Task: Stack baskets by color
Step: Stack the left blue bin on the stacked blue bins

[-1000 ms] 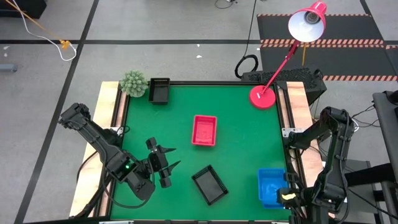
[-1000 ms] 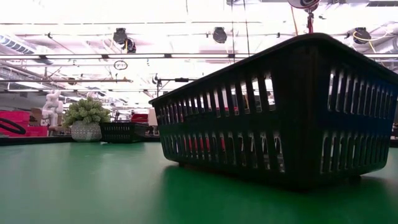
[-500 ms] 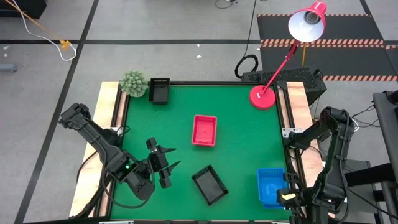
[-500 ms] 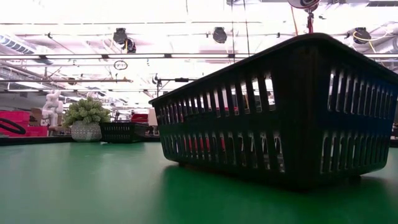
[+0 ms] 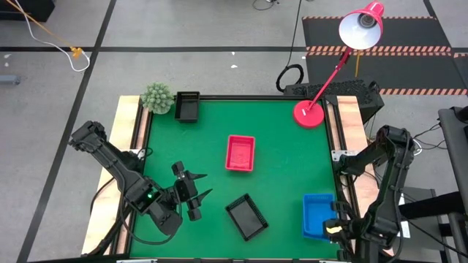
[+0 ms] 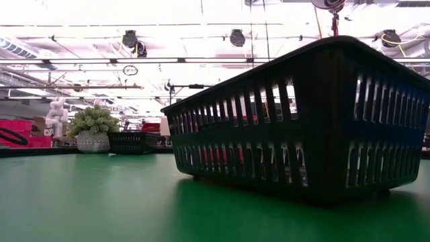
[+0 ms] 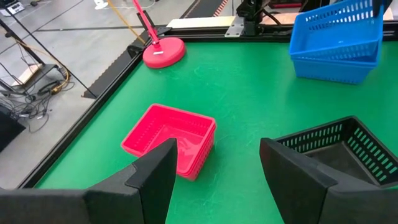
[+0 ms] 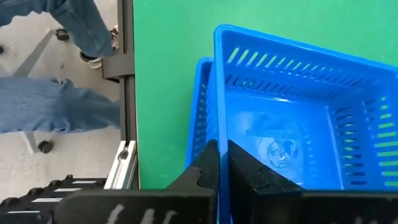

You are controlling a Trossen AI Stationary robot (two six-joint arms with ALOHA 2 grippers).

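Observation:
My right gripper (image 8: 222, 154) is shut on a blue basket (image 8: 292, 118) at the table's near right corner, held tilted over a second blue basket (image 7: 336, 67). My left gripper (image 5: 196, 194) hovers open at the near left, nothing between its fingers (image 7: 155, 180). A red-pink basket (image 5: 240, 153) rests on its base at mid-table. One black basket (image 5: 246, 216) stands on the mat near the front, turned askew. Another black basket (image 5: 187, 107) stands at the far left corner. My right gripper pinches the upper blue basket's wall at its rim (image 8: 219, 134), one finger outside and one inside the basket. The fingers come from above, pointing steeply down. The basket hangs tilted over the lower blue basket; whether the two touch, I cannot tell.
A fuzzy green ball plant (image 5: 156, 96) stands at the far left corner beside the black basket. A red lamp's round base (image 5: 308, 113) sits at the far right, its arm reaching over the edge. A person's legs (image 8: 68, 74) show beside the table's near frame.
My right gripper has sunk a little with the blue basket toward the blue basket below it, still shut on the wall.

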